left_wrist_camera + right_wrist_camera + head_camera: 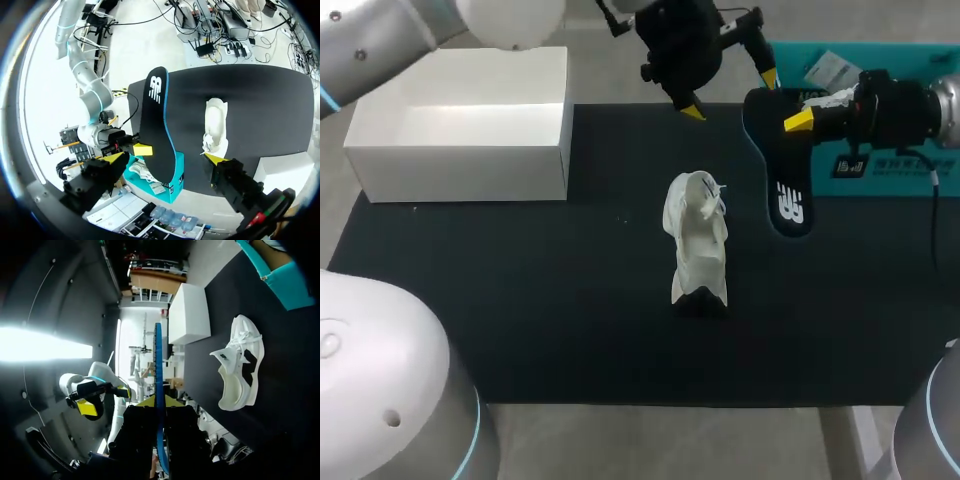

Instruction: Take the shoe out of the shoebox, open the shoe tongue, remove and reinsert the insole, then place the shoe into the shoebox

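Insole [788, 190] pinched edgewise in my right hand [798, 120]; left hand [731, 94] wide, empty. Risk: insole could buckle entering the unbraced shoe [698, 240] below, toppling it.

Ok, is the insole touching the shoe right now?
Apart. In the head view, bare black mat shows between the insole, clamped in the right gripper, and the white shoe.

Shoebox [880, 185] runs off the head view's edge, much of it hidden behind the right gripper [802, 119] and insole [785, 175]. From the right wrist, that insole shows just 1 thin edge, both faces unseen.
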`<state>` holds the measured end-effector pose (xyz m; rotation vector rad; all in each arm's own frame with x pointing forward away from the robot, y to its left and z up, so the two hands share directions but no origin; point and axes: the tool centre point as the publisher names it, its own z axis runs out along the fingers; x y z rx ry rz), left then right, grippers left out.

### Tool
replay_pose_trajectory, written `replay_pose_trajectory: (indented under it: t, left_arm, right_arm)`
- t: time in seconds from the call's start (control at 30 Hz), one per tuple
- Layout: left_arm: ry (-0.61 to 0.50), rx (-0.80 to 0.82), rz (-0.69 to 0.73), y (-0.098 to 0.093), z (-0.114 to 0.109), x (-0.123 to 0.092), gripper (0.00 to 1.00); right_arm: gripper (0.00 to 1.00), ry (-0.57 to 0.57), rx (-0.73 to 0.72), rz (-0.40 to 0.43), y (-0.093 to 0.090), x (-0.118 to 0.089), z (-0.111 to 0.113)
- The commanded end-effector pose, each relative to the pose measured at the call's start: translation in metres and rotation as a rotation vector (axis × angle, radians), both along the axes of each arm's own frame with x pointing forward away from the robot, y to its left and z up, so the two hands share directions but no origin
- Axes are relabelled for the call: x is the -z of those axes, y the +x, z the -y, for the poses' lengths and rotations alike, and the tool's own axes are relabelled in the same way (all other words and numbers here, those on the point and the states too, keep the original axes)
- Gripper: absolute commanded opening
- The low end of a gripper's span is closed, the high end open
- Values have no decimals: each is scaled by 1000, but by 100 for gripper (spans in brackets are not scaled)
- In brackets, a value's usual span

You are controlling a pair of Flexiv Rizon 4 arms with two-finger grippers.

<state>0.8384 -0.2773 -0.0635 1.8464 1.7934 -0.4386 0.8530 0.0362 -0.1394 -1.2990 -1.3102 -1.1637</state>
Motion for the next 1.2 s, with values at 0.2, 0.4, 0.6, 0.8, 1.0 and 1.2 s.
replay_pose_trajectory:
  t: [0.2, 0.4, 0.6, 0.8, 1.0, 1.2]
  left_arm:
    - [-490, 123, 46, -1, -30, 12, 100]
    - [-490, 123, 46, -1, -30, 12, 100]
    - [-539, 24, 139, 2, -26, 29, 100]
    - [-768, -161, 106, 4, -13, 44, 100]
    - [-902, -205, 40, 12, 3, 39, 100]
    - [-945, -175, 24, 20, 14, 37, 100]
  right_arm:
    - [0, -15, -17, -7, 0, -7, 9]
    - [0, -37, -36, -23, -2, -6, 16]
    - [0, -19, -1, -31, -1, -5, 24]
    - [0, 39, 36, -6, 4, -18, 26]
    - [0, 61, 7, 23, 10, -31, 14]
    - [0, 77, -34, 28, 11, -35, -1]
